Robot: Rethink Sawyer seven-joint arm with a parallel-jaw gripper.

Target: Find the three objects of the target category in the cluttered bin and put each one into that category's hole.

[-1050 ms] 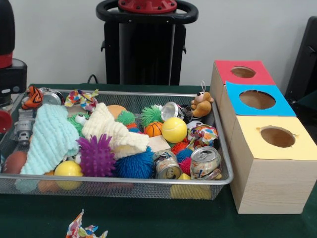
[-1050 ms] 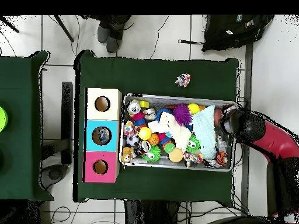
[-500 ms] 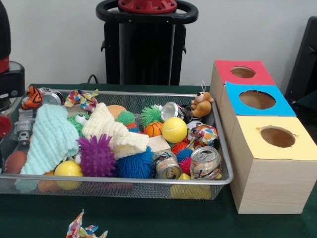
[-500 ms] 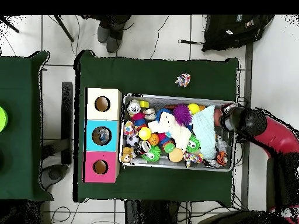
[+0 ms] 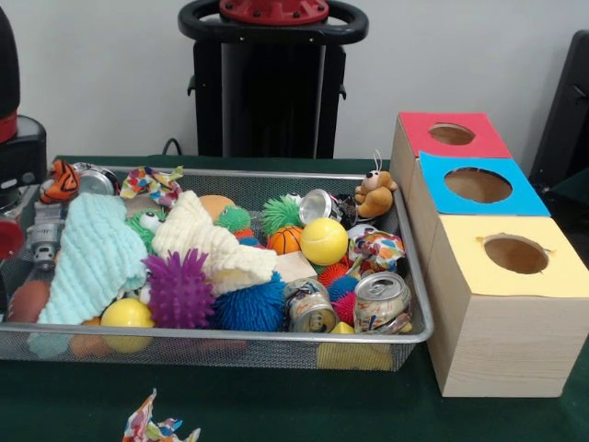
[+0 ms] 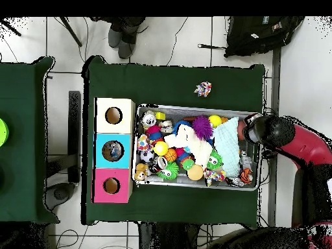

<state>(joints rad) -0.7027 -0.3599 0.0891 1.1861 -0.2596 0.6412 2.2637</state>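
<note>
The wire mesh bin is heaped with toys. Crushed cans lie at the front right, beside it, at the back and in the far left corner. A yellow ball, a small basketball, a purple spiky ball, a mint cloth and a plush bear also show. Three wooden boxes carry holes: red, blue, yellow. In the overhead view the arm's black head hangs over the bin's right end and hides my gripper.
A colourful paper scrap lies on the green cloth in front of the bin. A person's feet and a black bag are on the floor beyond the table. A second green table stands past the boxes.
In the overhead view the arm's head has stayed in place over the bin's right end. Nothing in the bin has moved.
</note>
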